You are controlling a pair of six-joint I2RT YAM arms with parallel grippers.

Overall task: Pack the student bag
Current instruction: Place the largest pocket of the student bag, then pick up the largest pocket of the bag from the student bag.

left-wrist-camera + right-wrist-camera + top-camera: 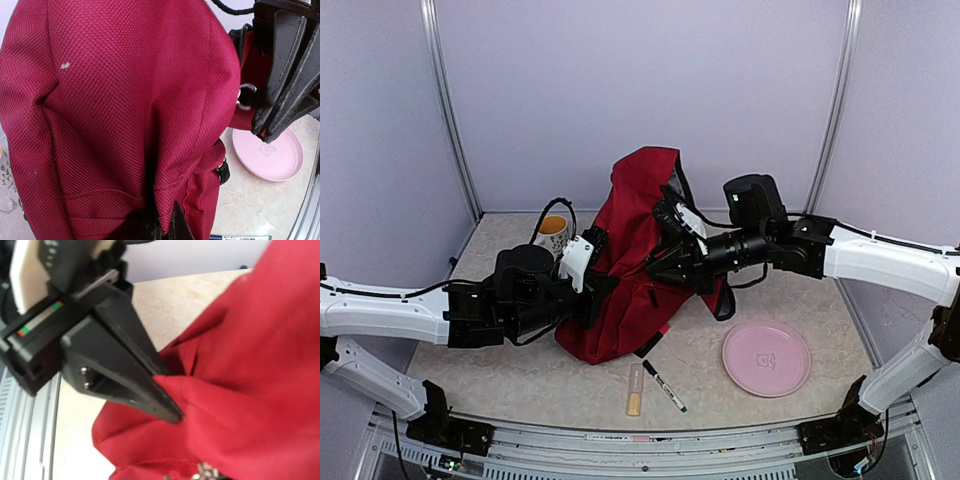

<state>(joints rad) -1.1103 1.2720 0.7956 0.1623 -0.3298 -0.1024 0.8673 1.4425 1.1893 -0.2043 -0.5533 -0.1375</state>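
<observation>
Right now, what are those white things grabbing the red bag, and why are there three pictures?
They are robot arms: a left arm and a right arm. Each ends in a two-finger claw. The big picture comes from a camera above and behind the arms. The other two come from small cameras on the wrists, so they show the bag very close up. The left claw is shut on a fold of the bag's red cloth. The right claw is shut on the cloth on the other side. The bag stands tall between them. On the table lie a pink plate, a marker and a tan stick. A mug stands behind, left of the bag.
</observation>
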